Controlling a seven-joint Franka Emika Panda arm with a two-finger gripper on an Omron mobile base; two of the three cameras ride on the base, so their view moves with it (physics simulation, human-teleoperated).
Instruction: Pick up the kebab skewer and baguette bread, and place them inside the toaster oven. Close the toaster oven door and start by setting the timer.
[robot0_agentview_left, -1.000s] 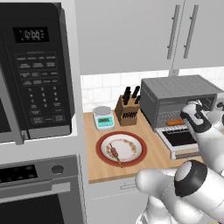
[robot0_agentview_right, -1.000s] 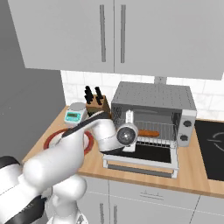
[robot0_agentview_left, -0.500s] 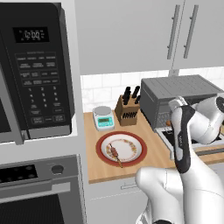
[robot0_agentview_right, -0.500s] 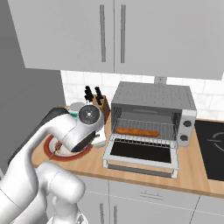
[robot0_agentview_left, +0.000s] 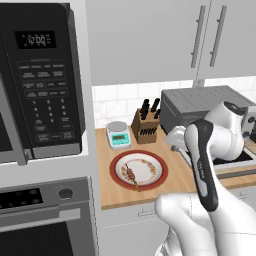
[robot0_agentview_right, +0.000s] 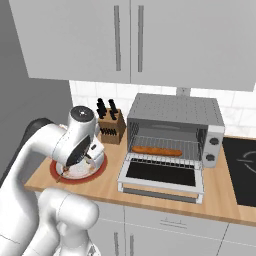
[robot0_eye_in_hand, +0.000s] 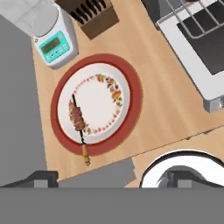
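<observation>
So baguette (robot0_agentview_right: 156, 150) sits on the oven (robot0_agentview_right: 175, 131) rack, door (robot0_agentview_right: 162, 177) down for the next load. Pincer (robot0_agentview_right: 88, 156) spread, empty, above the plate (robot0_eye_in_hand: 133, 110) where skewer (robot0_eye_in_hand: 78, 120) lies.

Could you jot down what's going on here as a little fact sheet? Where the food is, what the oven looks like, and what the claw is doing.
baguette bread: lying on the wire rack inside the toaster oven
toaster oven door: folded down, open
kebab skewer: on the plate, its stick end poking over the red rim
gripper: open, holding nothing, above the plate
beside plate: kitchen scale, knife block
</observation>
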